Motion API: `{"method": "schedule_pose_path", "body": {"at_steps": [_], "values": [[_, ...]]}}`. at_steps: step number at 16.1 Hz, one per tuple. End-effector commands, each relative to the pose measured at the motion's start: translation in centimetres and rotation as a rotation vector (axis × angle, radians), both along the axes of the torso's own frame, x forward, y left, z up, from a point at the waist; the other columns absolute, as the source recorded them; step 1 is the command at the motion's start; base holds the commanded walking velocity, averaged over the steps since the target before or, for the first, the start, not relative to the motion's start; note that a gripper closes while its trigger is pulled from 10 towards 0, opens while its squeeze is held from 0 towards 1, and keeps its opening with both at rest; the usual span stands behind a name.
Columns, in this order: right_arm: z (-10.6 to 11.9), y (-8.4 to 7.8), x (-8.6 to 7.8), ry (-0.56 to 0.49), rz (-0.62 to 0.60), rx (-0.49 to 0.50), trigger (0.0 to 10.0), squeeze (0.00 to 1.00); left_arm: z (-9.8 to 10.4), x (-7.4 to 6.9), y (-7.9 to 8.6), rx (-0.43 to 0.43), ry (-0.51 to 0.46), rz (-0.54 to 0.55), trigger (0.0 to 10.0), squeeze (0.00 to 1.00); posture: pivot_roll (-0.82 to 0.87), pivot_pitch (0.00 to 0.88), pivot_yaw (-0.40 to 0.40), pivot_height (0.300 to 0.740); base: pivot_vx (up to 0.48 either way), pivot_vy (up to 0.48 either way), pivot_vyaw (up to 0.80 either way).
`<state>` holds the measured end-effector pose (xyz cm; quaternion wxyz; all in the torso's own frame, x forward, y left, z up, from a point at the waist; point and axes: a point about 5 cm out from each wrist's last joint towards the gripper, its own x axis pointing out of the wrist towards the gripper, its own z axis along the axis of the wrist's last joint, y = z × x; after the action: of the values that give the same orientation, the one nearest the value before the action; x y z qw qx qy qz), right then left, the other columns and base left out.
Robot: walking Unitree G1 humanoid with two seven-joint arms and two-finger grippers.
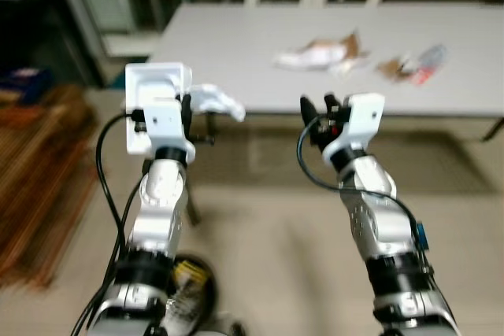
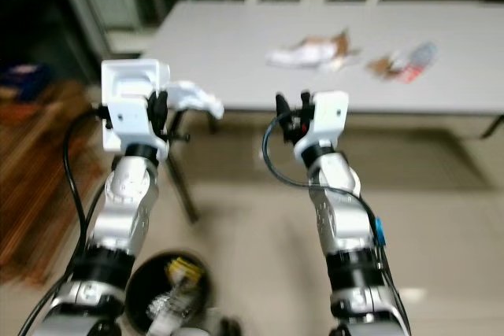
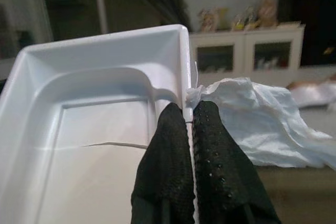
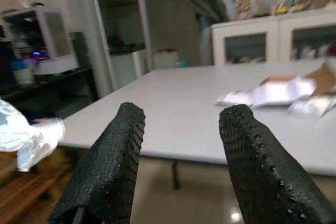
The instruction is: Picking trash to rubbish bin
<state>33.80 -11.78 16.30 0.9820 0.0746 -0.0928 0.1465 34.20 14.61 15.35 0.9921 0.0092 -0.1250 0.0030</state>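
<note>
Beyond my two raised arms stretched a long grey table (image 1: 236, 45), backed by white glass-fronted cabinets (image 4: 273, 38), with pale tiled floor beneath and a reddish-brown slatted structure off to my left. On the tabletop lay more trash: a crumpled white and brown wrapper (image 1: 323, 53) near the middle, and further to my right a smaller heap of brown and reddish scraps (image 1: 413, 64). My left gripper (image 3: 190, 124) was held up in front of the table's near edge, its two black fingers pressed tight together on the rim of a white plastic tray (image 3: 100, 129), pinching a crumpled white tissue (image 3: 262, 121) against that same rim, so that the tray stood upright to one side of my fingers and the tissue hung out on the other, toward my right arm. My right gripper (image 4: 181, 140) hovered at about the same height, well apart from the left, its fingers spread wide with nothing between them, pointing toward the table. Down by my left leg sat the round black rubbish bin (image 2: 157, 293), with some yellow and pale rubbish already inside it, though blur kept me from telling what those pieces were.
</note>
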Motion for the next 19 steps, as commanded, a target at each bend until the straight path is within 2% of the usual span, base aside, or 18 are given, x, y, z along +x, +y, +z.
{"method": "schedule_pose_path", "body": {"at_steps": [1,6,15,19], "values": [[0.18,-0.13,0.05,0.0,-0.007,-0.011,10.0,0.0,0.42,0.11,-0.08,0.001,-0.009,0.0,10.0,0.0,0.01,0.036,0.074,0.74,-0.307,0.0,0.0],[0.11,-0.15,0.08,0.005,-0.008,-0.013,10.0,0.0,0.43,0.14,-0.11,-0.001,-0.007,0.001,10.0,0.0,0.01,0.037,0.073,0.74,-0.293,0.0,0.0],[-0.05,-0.06,0.06,0.014,-0.006,-0.014,10.0,0.0,-0.14,0.24,-0.31,0.005,0.04,-0.004,10.0,0.0,0.01,0.039,0.074,0.74,0.0,0.0,0.0],[-0.08,-0.02,0.05,0.017,-0.006,-0.014,10.0,0.0,-0.21,0.32,-0.23,0.007,0.052,-0.004,10.0,0.0,0.01,0.036,0.074,0.74,0.0,0.411,0.0]]}}
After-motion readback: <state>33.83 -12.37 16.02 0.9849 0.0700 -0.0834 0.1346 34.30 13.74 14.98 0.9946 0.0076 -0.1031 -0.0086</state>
